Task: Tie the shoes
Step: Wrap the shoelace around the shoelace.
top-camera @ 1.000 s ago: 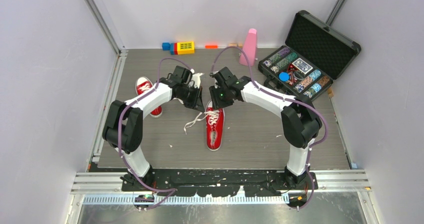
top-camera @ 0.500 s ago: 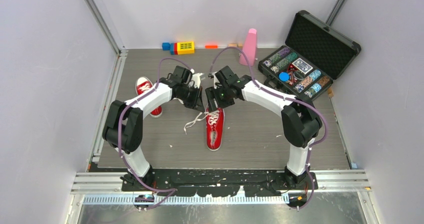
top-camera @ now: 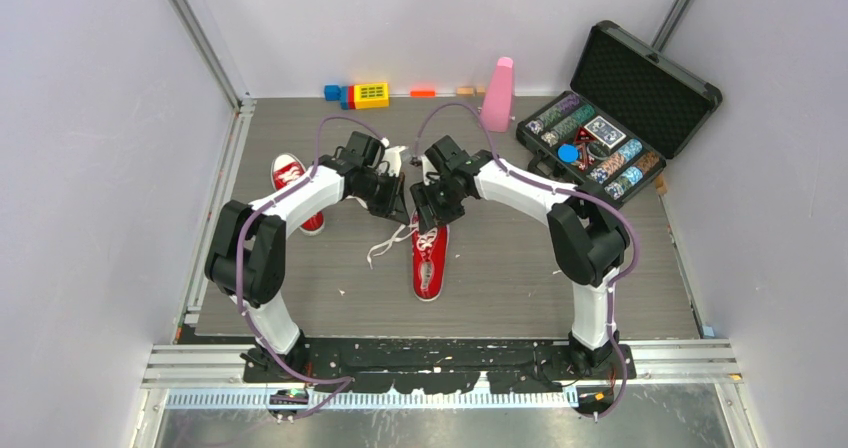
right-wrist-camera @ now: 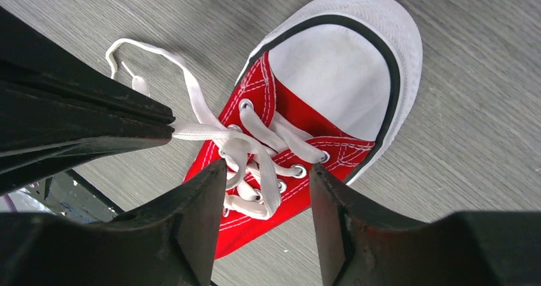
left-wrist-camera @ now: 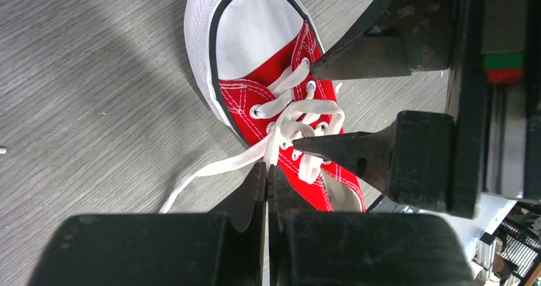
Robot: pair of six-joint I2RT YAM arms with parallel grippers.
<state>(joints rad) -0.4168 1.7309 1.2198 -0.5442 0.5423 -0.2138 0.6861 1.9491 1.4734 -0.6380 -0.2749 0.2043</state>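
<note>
Compared with one second ago, your right arm has swung toward the left. Its elbow now sits closer to the centre of the table (top-camera: 520, 268). The right gripper (right-wrist-camera: 268, 169) now hangs just beside the left gripper (left-wrist-camera: 266, 170), above the lacing of the red shoe (top-camera: 430, 263). Before, only a small gap stood between the two wrists; in the top view they still almost meet. Your left arm has kept its place, as far as the pictures show.

The left gripper is closed, and its tips pinch one strand of the white lace (right-wrist-camera: 204, 133). This strand runs tight from the upper eyelets to the tips. The right gripper is open and holds nothing. One finger stands at each side of the crossed laces, over the tongue. You cannot tell whether they touch the laces.

The red shoe lies in the middle of the table, its white toe cap pointing away from the arm bases, about where it was before. A loose end of the lace lies on the table at its left. The second red shoe (top-camera: 288, 173) lies apart at the left, partly hidden under the left arm, and it has not shifted. The open black case (top-camera: 640, 78) and the pink object (top-camera: 497, 93) at the far side are also unchanged.
</note>
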